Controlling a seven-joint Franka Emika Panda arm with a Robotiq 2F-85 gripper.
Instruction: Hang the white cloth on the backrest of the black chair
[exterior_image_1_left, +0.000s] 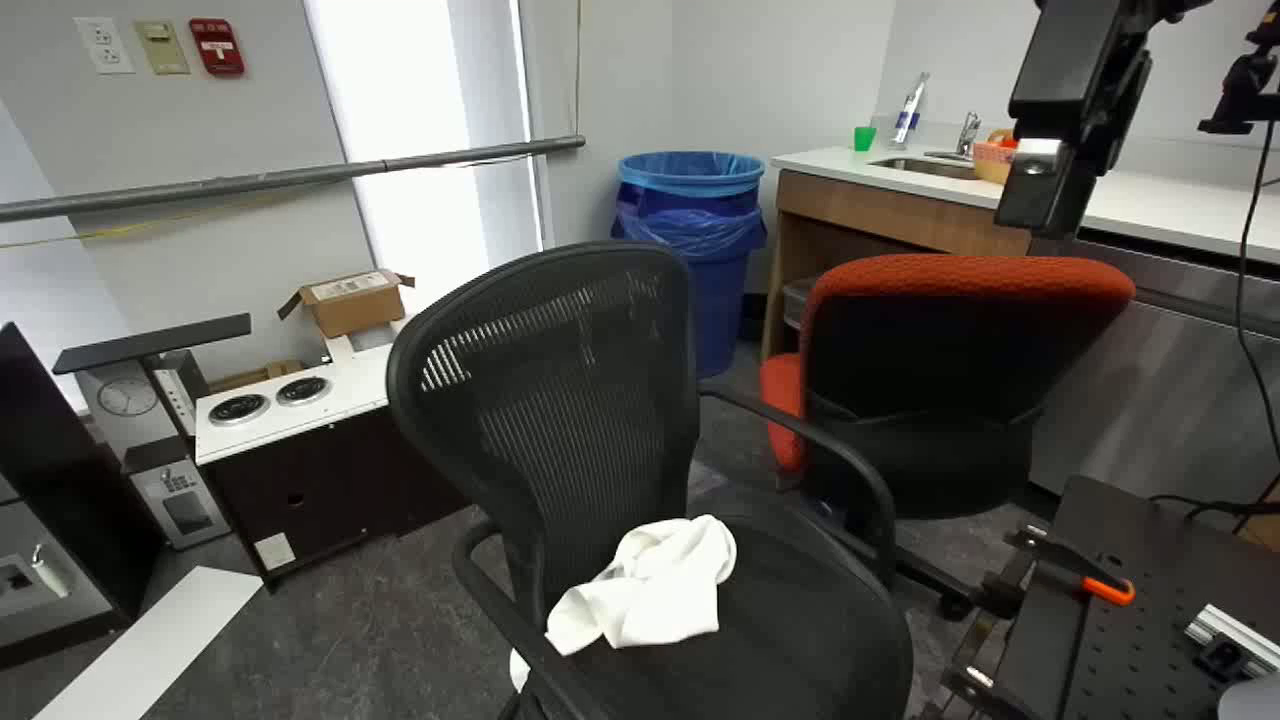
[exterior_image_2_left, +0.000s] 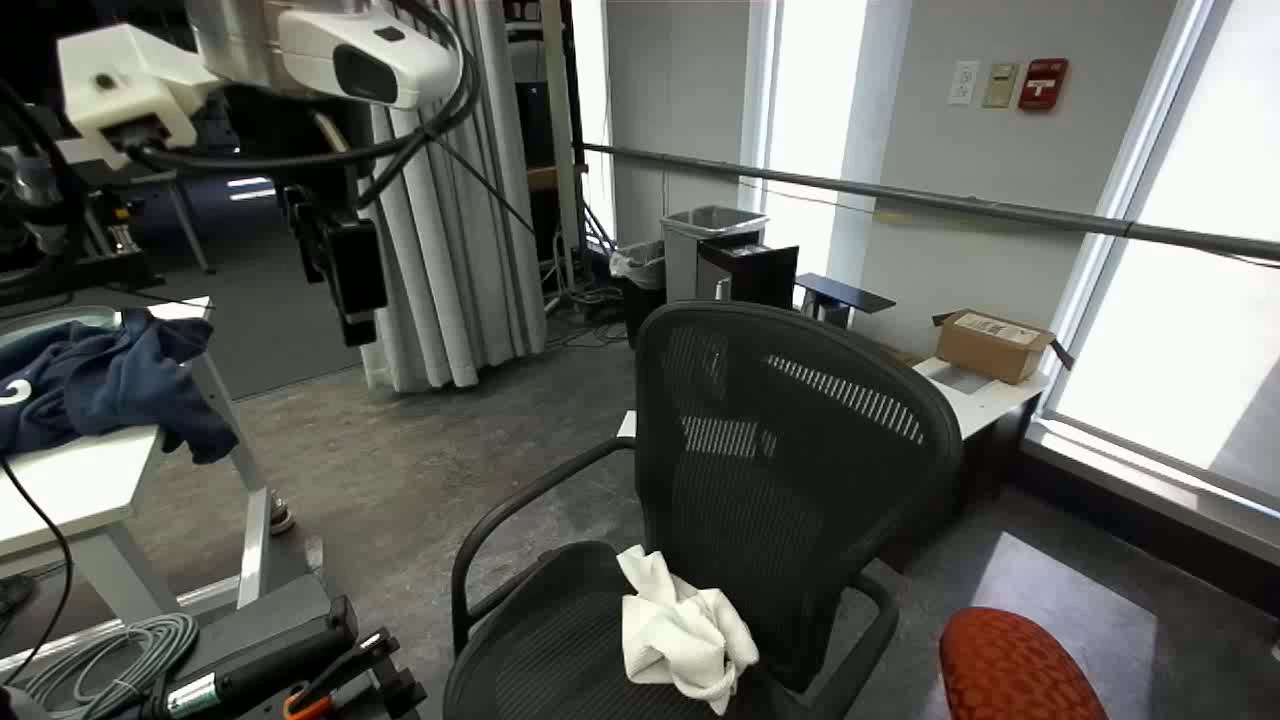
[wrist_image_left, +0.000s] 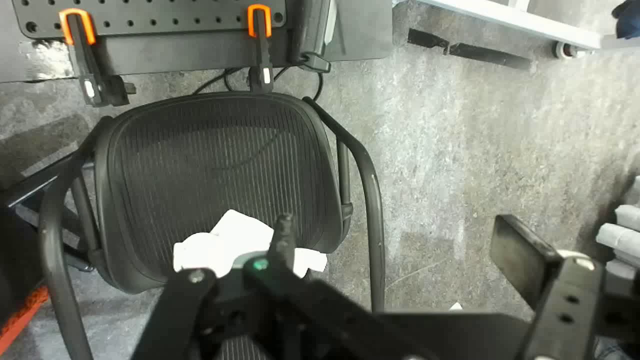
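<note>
The white cloth (exterior_image_1_left: 655, 590) lies crumpled on the seat of the black chair, against the foot of the backrest (exterior_image_1_left: 560, 400). In an exterior view the cloth (exterior_image_2_left: 685, 635) sits by the lower part of the mesh backrest (exterior_image_2_left: 790, 480). In the wrist view the cloth (wrist_image_left: 215, 250) is partly hidden behind a gripper finger, at the rear of the seat (wrist_image_left: 215, 170). My gripper (wrist_image_left: 400, 245) is open and empty, fingers wide apart, high above the chair. It also shows in both exterior views (exterior_image_1_left: 1050, 180) (exterior_image_2_left: 350, 290), clear of the cloth and the backrest.
The chair's armrests (exterior_image_1_left: 830, 450) rise on both sides of the seat. A red chair (exterior_image_1_left: 960, 275) stands close beside it. A black perforated table (exterior_image_1_left: 1150, 600) with orange-tipped clamps is in front of the seat. A white toy kitchen unit (exterior_image_1_left: 350, 390) stands behind the backrest.
</note>
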